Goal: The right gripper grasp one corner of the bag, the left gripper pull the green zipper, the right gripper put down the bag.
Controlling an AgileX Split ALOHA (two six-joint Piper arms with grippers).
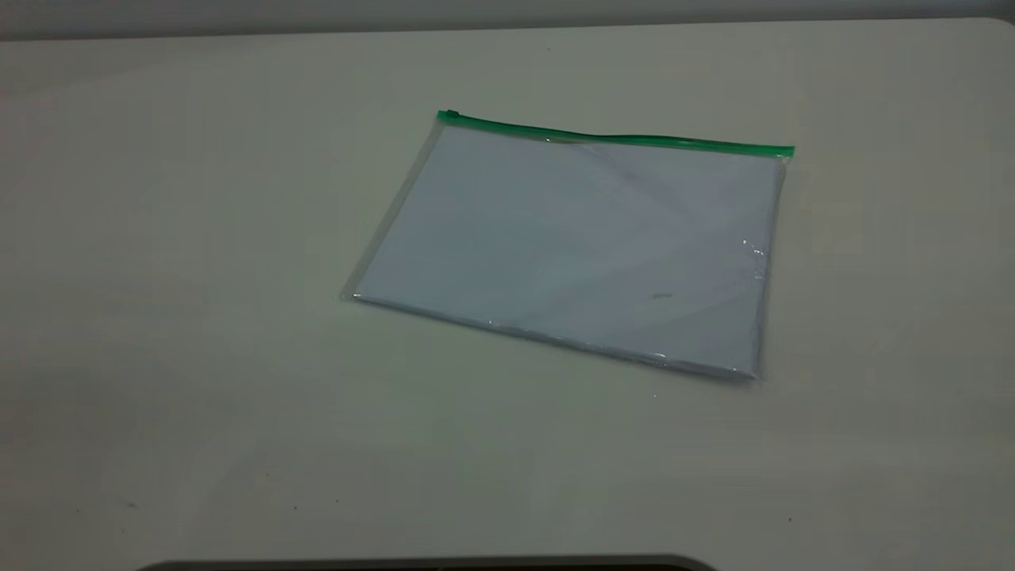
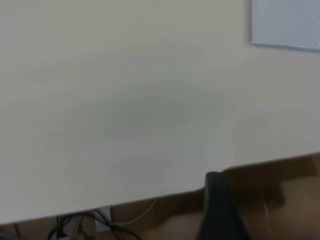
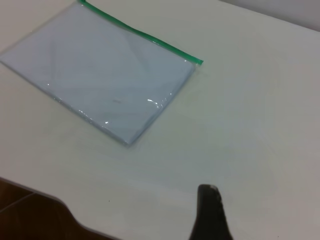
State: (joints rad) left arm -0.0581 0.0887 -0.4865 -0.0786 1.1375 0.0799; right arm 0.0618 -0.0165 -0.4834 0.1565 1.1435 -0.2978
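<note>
The bag (image 1: 579,246) lies flat on the white table (image 1: 198,277), clear plastic with pale paper inside. The green zipper (image 1: 618,139) runs along its far long edge, with the darker slider tab (image 1: 450,116) at the left end. Neither gripper shows in the exterior view. My right gripper (image 3: 210,215) shows only as a black part low in the right wrist view, above bare table, well apart from the bag (image 3: 100,75) and its zipper (image 3: 145,36). My left gripper (image 2: 220,210) shows as a black part near the table's edge, far from the bag's corner (image 2: 285,22).
The table's edge (image 2: 150,200) shows in the left wrist view, with brown floor and cables (image 2: 85,225) beyond it. The right wrist view shows a table edge (image 3: 50,200) too. A dark rounded shape (image 1: 428,565) sits at the bottom of the exterior view.
</note>
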